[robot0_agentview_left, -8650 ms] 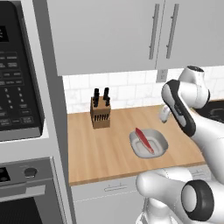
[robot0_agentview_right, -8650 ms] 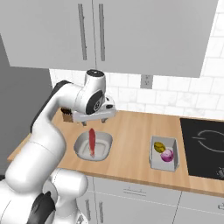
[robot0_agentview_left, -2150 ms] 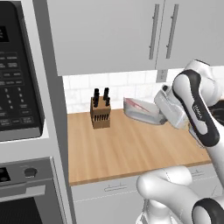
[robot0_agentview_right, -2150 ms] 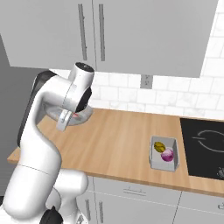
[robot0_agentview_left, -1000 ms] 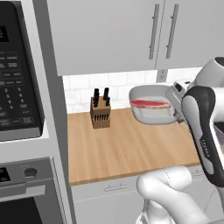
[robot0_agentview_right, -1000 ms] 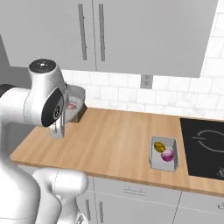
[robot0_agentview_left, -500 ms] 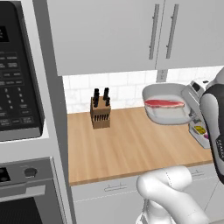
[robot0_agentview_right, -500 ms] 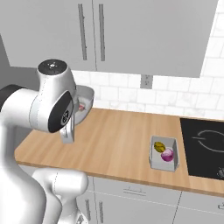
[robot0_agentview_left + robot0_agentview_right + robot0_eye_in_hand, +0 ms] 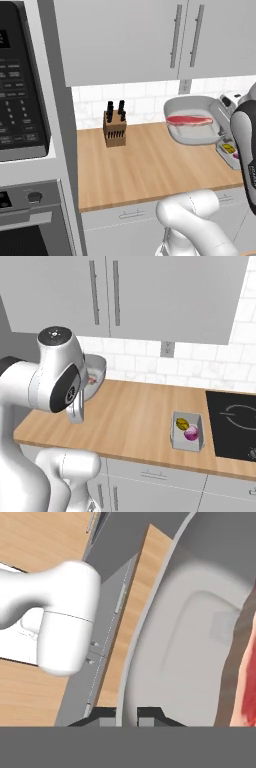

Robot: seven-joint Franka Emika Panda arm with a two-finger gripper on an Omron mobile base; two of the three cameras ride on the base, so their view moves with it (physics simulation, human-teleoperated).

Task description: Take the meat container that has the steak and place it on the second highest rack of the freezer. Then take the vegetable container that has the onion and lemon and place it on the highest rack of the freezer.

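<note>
The meat container (image 9: 192,131), a grey oval dish, hangs tilted above the wooden counter (image 9: 140,170) with the red steak (image 9: 189,120) lying in it. In the hand view my gripper (image 9: 129,714) is shut on the dish's rim (image 9: 150,627), and the steak (image 9: 247,682) shows at the right edge. My arm hides most of the dish (image 9: 95,373) in the right base view. The vegetable container (image 9: 187,431) sits on the counter with the lemon (image 9: 182,423) and the onion (image 9: 191,433) inside; its corner (image 9: 227,150) peeks out behind my arm. The freezer is out of view.
A knife block (image 9: 115,130) stands at the back of the counter by the tiled wall. A microwave (image 9: 20,85) over an oven (image 9: 30,220) flanks the counter on the left. Wall cabinets (image 9: 150,35) hang overhead. A black cooktop (image 9: 235,423) lies right of the vegetable container.
The held meat container has drifted a little right and lower above the counter. My arm's elbow has swung closer to the right base camera, covering more of the dish there.
</note>
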